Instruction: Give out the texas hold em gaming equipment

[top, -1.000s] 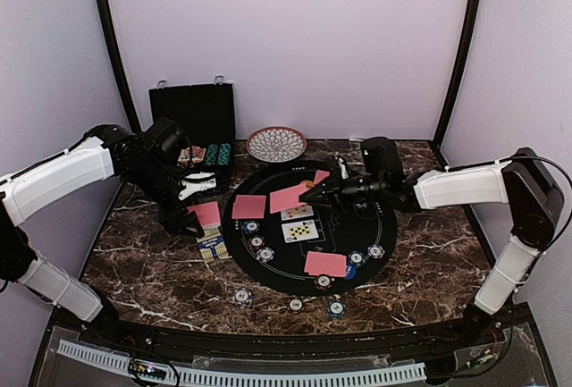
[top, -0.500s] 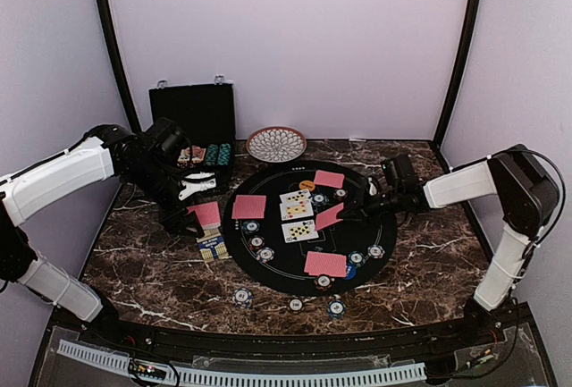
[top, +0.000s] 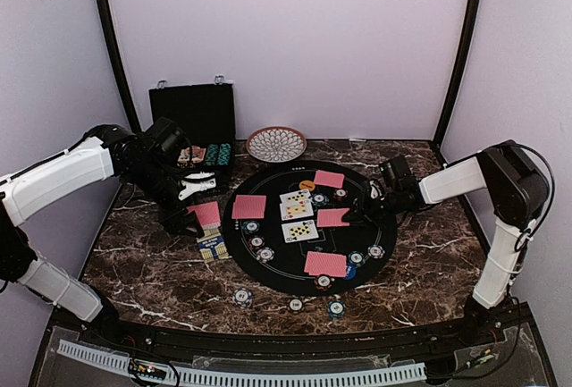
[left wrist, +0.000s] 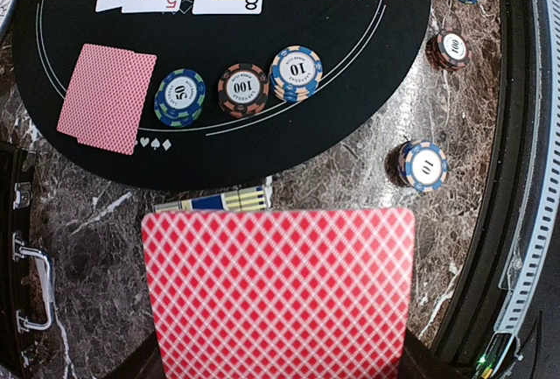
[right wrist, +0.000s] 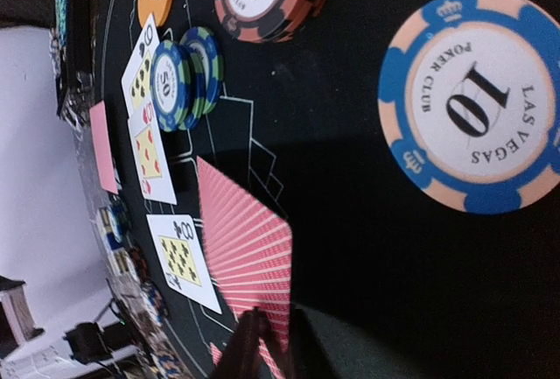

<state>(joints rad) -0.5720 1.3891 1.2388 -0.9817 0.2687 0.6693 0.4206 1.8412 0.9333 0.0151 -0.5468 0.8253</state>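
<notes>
where the left wrist view looks down, a red-backed card (left wrist: 278, 287) fills the lower frame and hides the left tool's own fingers; the card's bottom edge is cut off. a blue-and-yellow striped item (left wrist: 226, 200) shows just past that card and cannot be identified. in the top view the left arm covers part of the open black case (top: 192, 114) at the far left of the table (top: 152, 271); green chip stacks (top: 217, 153) stand inside it. the round black mat (top: 268, 278) carries three face-up cards (top: 299, 213), an orange disc (top: 307, 185) and small poker chips (left wrist: 243, 88).

the left tool (top: 191, 192) is closed on the red-backed card, over the table between case and mat. the right arm reaches low over the mat's right rim. the right tool (top: 362, 211) sits at the edge of a face-down card (top: 332, 217) lying on the mat beside the face-up cards; whether its jaws pinch that card cannot be told.
</notes>
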